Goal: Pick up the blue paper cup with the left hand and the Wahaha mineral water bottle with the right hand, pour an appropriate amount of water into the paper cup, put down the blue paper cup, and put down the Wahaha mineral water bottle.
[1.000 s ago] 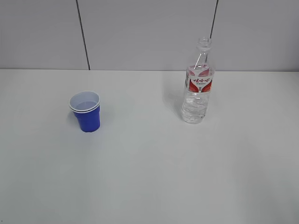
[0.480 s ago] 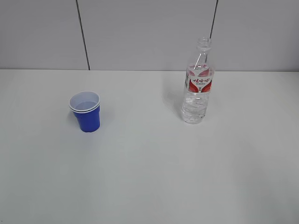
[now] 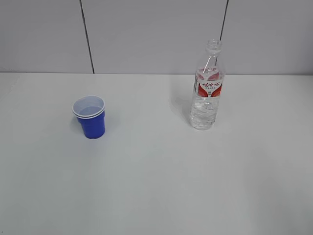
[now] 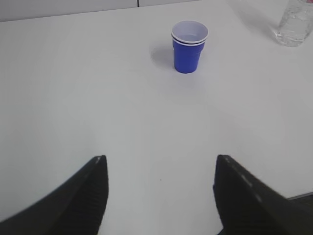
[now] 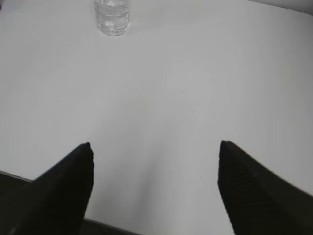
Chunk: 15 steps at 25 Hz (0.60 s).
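Tools, left (image 4: 159, 196) and right (image 5: 154, 188), hang apart and empty, well short of cup (image 3: 89, 117) and uncapped bottle (image 3: 207, 93), which a careless approach could topple, spilling water.

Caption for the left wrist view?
Open left gripper faces the blue paper cup standing upright on the white table.

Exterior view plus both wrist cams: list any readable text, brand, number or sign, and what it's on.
Wahaha mineral water bottle, label: red characters on the white band, too small and blurred to read; small print below it also unreadable.
Same bottle in the wrist views: only its clear lower body shows, no text.
blue paper cup: plain blue outside, white inside, no print visible.
table and wall: no markings.
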{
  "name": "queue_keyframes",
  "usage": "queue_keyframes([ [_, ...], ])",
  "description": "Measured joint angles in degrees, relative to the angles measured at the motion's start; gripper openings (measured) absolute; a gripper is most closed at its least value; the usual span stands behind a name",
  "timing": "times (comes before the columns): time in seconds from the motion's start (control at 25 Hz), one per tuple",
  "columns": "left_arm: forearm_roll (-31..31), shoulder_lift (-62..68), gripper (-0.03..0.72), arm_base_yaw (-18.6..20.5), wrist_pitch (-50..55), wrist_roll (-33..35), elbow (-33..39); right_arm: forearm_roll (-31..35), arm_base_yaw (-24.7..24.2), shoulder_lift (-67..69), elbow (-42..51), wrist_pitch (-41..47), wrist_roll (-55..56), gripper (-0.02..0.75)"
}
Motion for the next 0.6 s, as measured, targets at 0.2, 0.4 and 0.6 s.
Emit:
queue_keyframes([
  [0.2,-0.49,0.00,0.519,0.00,0.00,0.00,0.00,0.00,0.00,0.00,0.00,0.00,0.13,0.590],
  [0.4,-0.62,0.00,0.498,0.00,0.00,0.00,0.00,0.00,0.00,0.00,0.00,0.00,0.13,0.590],
  [0.6,-0.62,0.00,0.480,0.00,0.00,0.00,0.00,0.00,0.00,0.00,0.00,0.00,0.13,0.590],
])
